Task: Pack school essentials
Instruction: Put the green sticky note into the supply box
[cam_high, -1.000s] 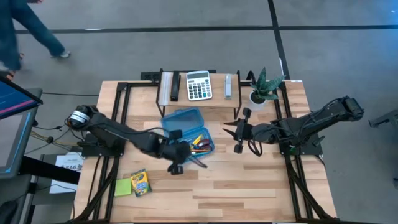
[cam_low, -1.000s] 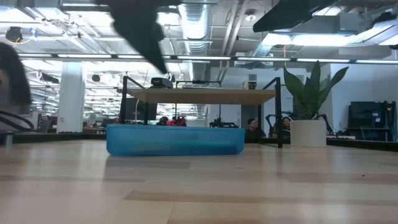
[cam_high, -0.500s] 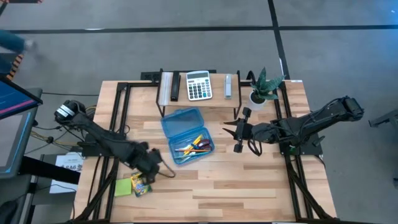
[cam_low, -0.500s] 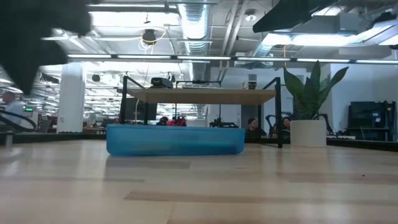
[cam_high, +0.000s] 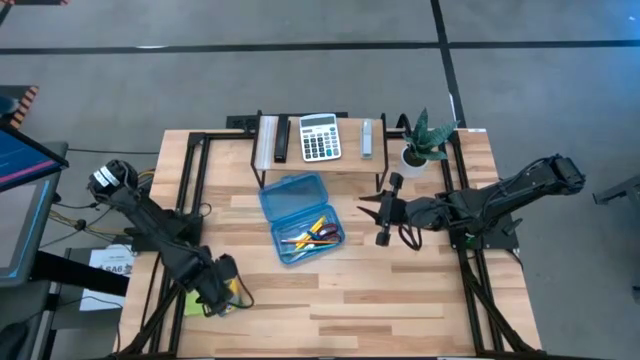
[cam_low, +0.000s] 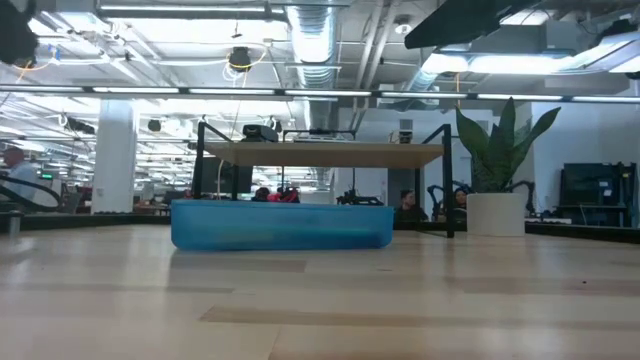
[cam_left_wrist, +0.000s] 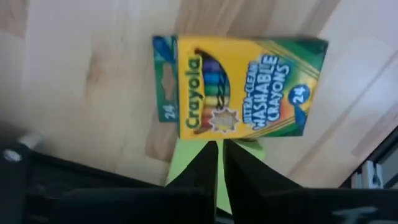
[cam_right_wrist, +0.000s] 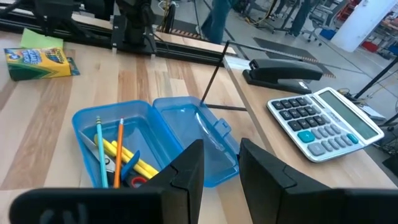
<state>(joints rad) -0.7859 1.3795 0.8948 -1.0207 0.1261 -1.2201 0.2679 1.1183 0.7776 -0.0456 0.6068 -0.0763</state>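
1. The table (cam_high: 400, 290) holds everything; a raised shelf (cam_high: 320, 160) stands at its 12 o'clock edge, carrying a calculator (cam_high: 319, 137) and a stapler (cam_high: 281, 139), neither meant for packing.
2. The blue case (cam_high: 302, 218) lies open at the table's centre, lid laid flat toward 12 o'clock, likely so items can drop straight in. It already holds pencils (cam_right_wrist: 127, 157), a teal pen (cam_right_wrist: 99, 152) and red-handled scissors (cam_high: 328, 232).
3. The potted plant (cam_high: 420, 140) stands at 1 o'clock, clear of the work.
4. The left gripper (cam_high: 215, 285) hovers at 7 o'clock over the crayon box (cam_left_wrist: 239, 87), fingers nearly touching each other and holding nothing; it seems lined up to fetch the box.
5. The crayon box lies flat, overlapping the lime sticky-note pad (cam_left_wrist: 186, 165), which may hinder a clean grip.
6. The right gripper (cam_high: 382, 210) waits at 3 o'clock of the case, fingers slightly apart and empty.
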